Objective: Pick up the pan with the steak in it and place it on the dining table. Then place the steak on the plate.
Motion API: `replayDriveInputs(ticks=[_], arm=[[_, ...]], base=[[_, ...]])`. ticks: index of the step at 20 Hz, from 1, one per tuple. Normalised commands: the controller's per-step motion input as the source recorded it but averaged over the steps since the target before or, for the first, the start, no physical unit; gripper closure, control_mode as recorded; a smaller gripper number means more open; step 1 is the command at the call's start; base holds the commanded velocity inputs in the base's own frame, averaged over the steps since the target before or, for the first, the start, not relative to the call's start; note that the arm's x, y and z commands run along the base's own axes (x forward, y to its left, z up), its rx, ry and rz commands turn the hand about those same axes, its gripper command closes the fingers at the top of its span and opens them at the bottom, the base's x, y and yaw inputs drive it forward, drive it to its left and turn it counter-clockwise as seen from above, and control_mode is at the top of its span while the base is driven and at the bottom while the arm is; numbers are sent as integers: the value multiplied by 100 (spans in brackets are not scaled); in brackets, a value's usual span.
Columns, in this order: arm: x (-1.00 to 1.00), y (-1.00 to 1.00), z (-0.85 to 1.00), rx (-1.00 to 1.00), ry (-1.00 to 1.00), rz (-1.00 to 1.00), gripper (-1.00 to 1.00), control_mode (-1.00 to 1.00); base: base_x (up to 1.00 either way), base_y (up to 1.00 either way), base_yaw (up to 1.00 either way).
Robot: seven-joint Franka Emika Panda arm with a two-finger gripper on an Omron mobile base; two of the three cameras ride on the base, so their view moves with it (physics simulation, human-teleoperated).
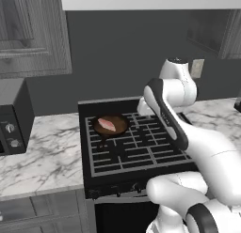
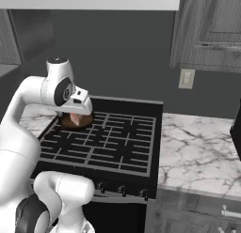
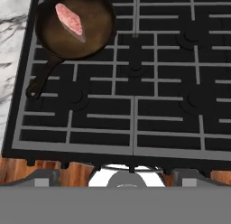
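pan [image 3: 74,25] with steak [image 3: 70,21] sits on stove [image 3: 135,101] back-left burner; my claw hovers above, whether apart or together i cannot tell.

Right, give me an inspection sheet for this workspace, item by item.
Surface: black gas stove with grey grates, set between white-and-grey marble counters.
Job's things: small round dark skillet sits on the stove's rear left burner, short handle toward the front; pinkish-red oblong steak lies inside it.
Clutter: black microwave on the left counter.
Tool: hidden behind the arm in the base views; open or shut cannot be told.
Cables: nothing seen.
Surroundings: dark wall, grey wood cabinets, wall outlet, range hood above, wooden floor in front.
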Motion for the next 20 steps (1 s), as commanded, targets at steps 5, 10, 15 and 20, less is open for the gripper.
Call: replayDriveInputs(ticks=[5, 10, 15, 20], arm=[[22, 26, -28, 3, 0, -5, -100, -100], [30, 42, -29, 1, -1, -8, -100, -100], [26, 60, -27, 0, -6, -11, -100, -100], [1, 53, -25, 0, -12, -8, -100, -100]], base=[[0, 0, 0], [0, 0, 0], [0, 0, 0], [0, 0, 0]])
